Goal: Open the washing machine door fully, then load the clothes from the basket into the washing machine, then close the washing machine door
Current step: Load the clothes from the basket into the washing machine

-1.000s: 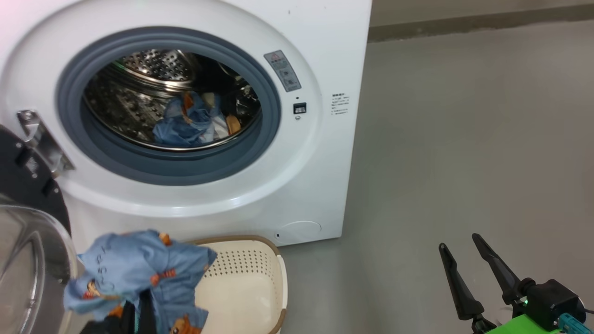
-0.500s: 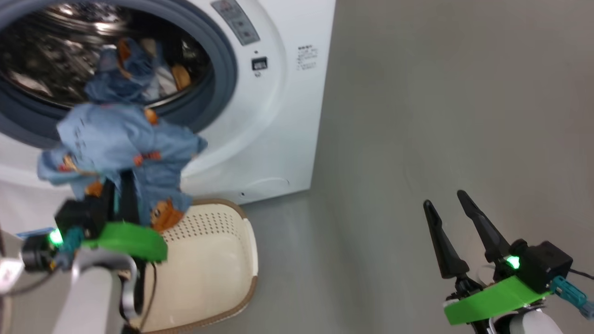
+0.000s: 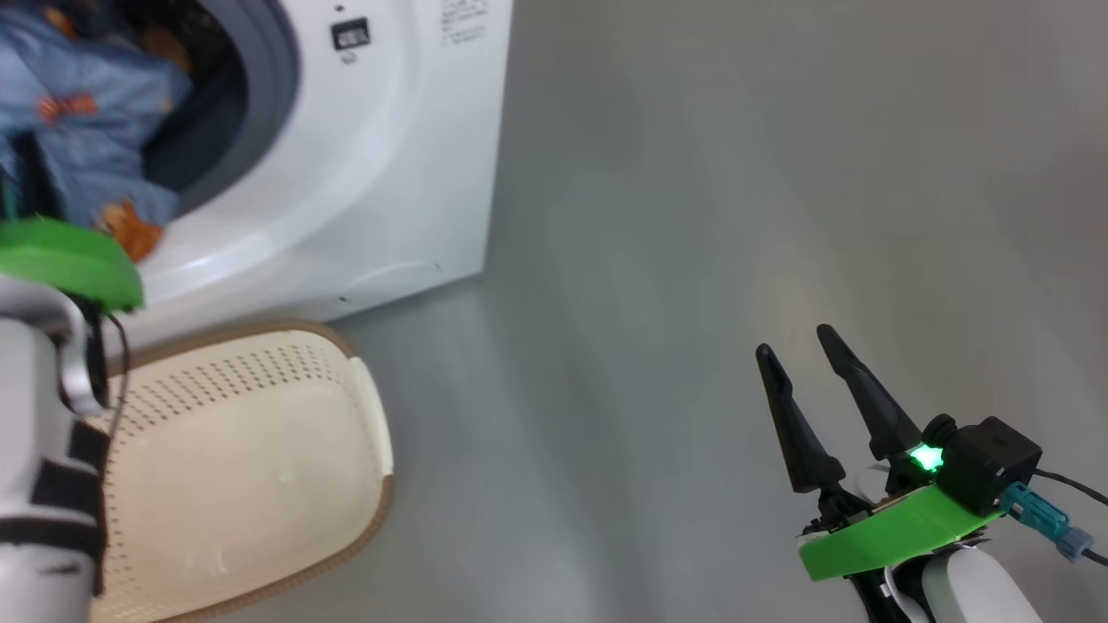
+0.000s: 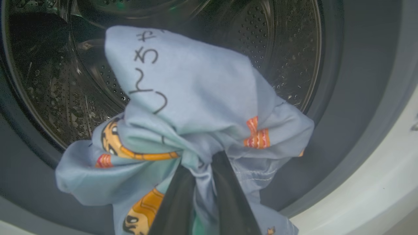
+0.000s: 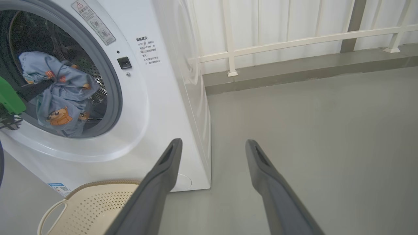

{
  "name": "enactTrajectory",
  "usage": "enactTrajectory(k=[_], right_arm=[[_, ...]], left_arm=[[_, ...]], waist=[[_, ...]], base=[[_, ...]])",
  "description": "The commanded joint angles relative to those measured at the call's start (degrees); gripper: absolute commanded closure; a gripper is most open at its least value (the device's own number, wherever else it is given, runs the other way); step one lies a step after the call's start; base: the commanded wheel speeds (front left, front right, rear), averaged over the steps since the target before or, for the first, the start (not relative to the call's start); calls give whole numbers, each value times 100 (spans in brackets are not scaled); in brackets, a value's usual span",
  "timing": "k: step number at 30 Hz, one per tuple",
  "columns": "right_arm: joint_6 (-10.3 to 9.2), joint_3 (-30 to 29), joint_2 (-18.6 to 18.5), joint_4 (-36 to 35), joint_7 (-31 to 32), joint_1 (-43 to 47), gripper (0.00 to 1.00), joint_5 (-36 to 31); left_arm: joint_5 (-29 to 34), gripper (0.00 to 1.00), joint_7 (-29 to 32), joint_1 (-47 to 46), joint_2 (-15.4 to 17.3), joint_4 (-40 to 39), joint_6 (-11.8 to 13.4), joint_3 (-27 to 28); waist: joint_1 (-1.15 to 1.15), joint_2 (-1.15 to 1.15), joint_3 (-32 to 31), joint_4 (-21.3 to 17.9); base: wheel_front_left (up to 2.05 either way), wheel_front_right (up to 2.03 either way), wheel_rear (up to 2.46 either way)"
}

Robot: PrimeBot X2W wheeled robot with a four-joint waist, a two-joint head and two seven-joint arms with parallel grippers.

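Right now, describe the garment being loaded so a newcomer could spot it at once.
Find the white washing machine; in its round grey-sealed mouth hangs a bunched light-blue garment. The left gripper pinches it between dark fingers, and its orange-brown cartoon figures and black handwritten characters mark it out.

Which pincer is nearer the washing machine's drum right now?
Left. The left pincer grips a blue garment right at the drum mouth; the right pincer hangs open over the floor, off beside the washing machine.

A plain laundry spot: a white washing machine (image 5: pixel 156 107) and a cream basket (image 5: pixel 98 202) on bare grey floor (image 5: pixel 326 147) beside a white railing (image 5: pixel 294 42).
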Motion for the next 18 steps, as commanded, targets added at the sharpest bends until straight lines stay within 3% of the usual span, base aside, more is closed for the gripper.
enactTrajectory(k=[1,18], right_arm=[[9,154,-18,-115,-27,-93,0,91],[9,523,-244,-211,-27,-258,0,489]], left_arm=[[72,100,-55,-268,298,-67,40,165],[645,100,-59,-2524,965,298,427,14]], waist=[[0,0,429,-378],[0,0,1749,-721]], base=[[0,0,0],[0,0,0]])
